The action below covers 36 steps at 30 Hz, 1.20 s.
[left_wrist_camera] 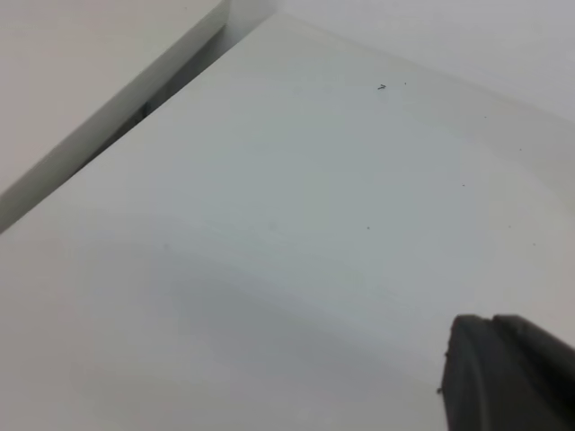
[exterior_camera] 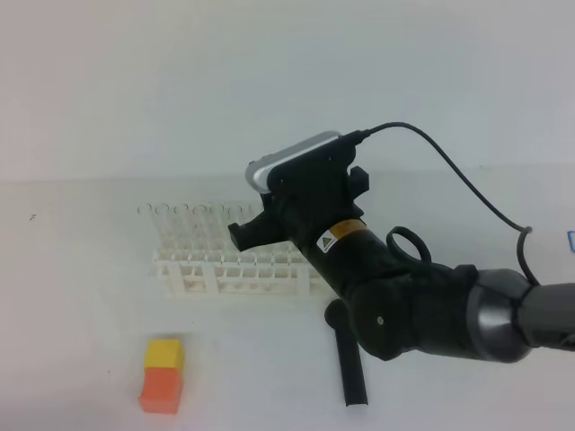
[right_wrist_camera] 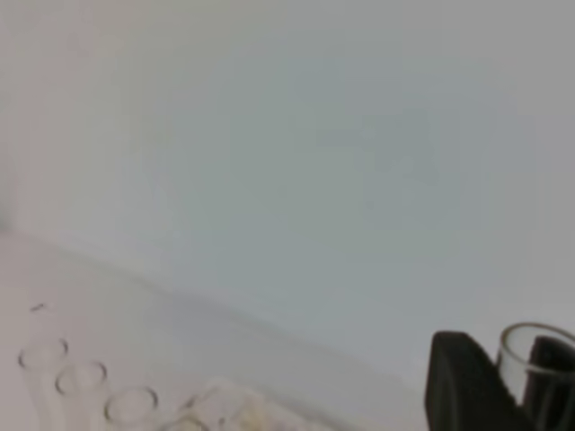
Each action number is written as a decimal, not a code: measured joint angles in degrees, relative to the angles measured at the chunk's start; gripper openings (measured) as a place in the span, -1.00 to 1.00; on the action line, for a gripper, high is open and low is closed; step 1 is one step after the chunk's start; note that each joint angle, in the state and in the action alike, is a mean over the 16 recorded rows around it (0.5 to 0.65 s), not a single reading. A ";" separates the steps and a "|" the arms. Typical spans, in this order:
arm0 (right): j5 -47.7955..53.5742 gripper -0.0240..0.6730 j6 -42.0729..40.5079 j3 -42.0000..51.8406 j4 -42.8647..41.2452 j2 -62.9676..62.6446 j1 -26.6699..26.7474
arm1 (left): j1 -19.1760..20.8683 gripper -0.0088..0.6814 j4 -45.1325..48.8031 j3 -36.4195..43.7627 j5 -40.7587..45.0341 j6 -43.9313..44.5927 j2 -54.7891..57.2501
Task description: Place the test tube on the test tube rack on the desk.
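Up close, my right gripper [right_wrist_camera: 508,382] is clamped on the tube [right_wrist_camera: 539,346], open rim up between the fingers. My left gripper [left_wrist_camera: 503,373] sits pinched together over bare desk [left_wrist_camera: 269,224]. On the desk: orange-yellow block [exterior_camera: 163,374], black stick [exterior_camera: 348,355], then the rack [exterior_camera: 229,269] with tubes standing in its back row.

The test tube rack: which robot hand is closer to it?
The right gripper is closer: it hovers right above the test tube rack, holding the test tube. The left gripper sits over bare desk, no rack in its view.
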 joint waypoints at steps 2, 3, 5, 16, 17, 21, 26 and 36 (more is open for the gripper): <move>-0.19 -0.58 0.03 0.00 0.12 0.51 0.00 | 0.00 -0.98 0.00 0.00 -0.02 0.00 0.00; -0.25 -0.58 0.05 0.00 0.19 0.76 0.00 | 0.00 -0.98 0.00 0.00 -0.02 0.00 0.00; -0.27 -0.58 0.07 0.00 0.39 1.24 0.00 | 0.00 -0.98 0.00 0.00 -0.02 0.00 0.00; -0.78 -0.58 0.18 0.00 1.80 2.96 0.03 | 0.00 -0.98 0.00 0.00 0.01 0.00 0.00; -0.89 -0.58 0.18 0.00 1.92 3.06 0.04 | 0.00 -0.98 0.00 0.00 0.02 0.00 0.00; -1.42 -0.58 0.23 0.00 2.25 3.45 0.05 | 0.00 -0.98 0.00 0.00 0.04 0.00 0.01; -2.41 -0.58 0.37 -0.01 2.47 3.92 0.05 | 0.00 -0.98 0.00 0.00 0.08 0.00 0.05; -4.85 -0.58 1.07 0.31 2.88 4.95 0.05 | 0.00 -0.98 0.00 0.00 0.08 0.00 0.10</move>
